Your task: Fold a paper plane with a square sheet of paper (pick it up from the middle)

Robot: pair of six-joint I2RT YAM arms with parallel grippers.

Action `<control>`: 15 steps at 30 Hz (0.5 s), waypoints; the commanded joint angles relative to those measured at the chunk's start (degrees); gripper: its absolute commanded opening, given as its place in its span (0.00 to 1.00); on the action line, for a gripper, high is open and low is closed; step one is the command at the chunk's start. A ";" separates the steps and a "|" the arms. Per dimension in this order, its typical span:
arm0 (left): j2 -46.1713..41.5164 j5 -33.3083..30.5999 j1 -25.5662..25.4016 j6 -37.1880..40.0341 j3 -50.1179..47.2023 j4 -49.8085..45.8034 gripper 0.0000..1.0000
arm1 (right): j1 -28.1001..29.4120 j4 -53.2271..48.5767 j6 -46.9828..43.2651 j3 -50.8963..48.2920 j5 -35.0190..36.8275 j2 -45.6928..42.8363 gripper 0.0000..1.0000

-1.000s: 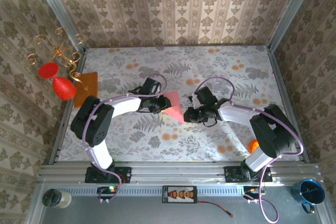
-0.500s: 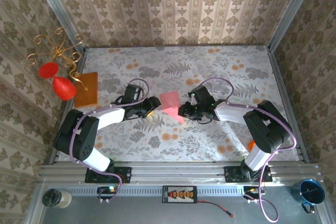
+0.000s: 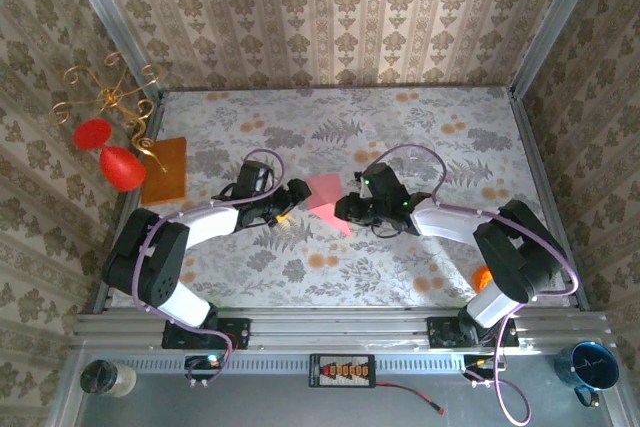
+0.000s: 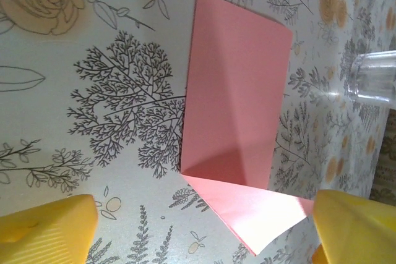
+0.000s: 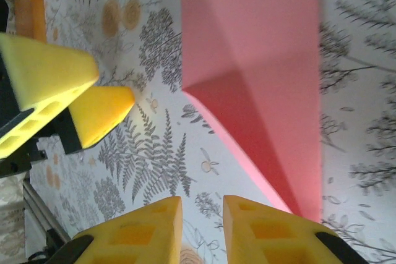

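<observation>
Mid-fold, the square sheet of paper (image 3: 326,195), one end creased into a point, lies flat on the floral table (image 3: 430,137) between the wide-open left gripper (image 3: 292,203) and the narrowly parted, empty right gripper (image 3: 347,210); next, a free edge probably needs pinching for another fold.

One folded pink paper (image 3: 325,197), one orange sheet (image 3: 170,177), one blue mug (image 3: 575,365)

This is a robot test cell dressed up as a home. Damask wallpaper panels (image 3: 330,17) stand inside a bare aluminium frame (image 3: 340,332) around a flower-print counter (image 3: 330,112). Far left of the left pincer (image 3: 290,201) stands a gilt wire ornament (image 3: 115,97). On the near side, well to its right, is a blue mug (image 3: 592,365).
</observation>
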 commanded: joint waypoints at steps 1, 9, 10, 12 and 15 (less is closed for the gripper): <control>-2.30 -2.69 -1.15 1.01 -0.08 -1.79 0.97 | 0.48 0.50 -0.18 2.28 -0.55 1.89 0.24; -2.28 -2.73 -1.96 0.70 0.90 -4.11 1.00 | 0.05 -1.69 0.95 4.87 1.89 7.26 0.22; -2.08 -2.16 -2.00 0.36 0.94 -3.79 1.00 | -0.16 -1.99 1.25 5.05 2.16 7.89 0.22; -1.34 -0.74 -2.17 0.13 1.21 -3.31 1.00 | -0.62 -2.60 1.32 5.45 1.52 8.94 0.22; -0.26 1.35 -2.44 0.37 1.78 -2.40 0.99 | -1.16 -3.66 0.86 5.84 0.12 10.42 0.21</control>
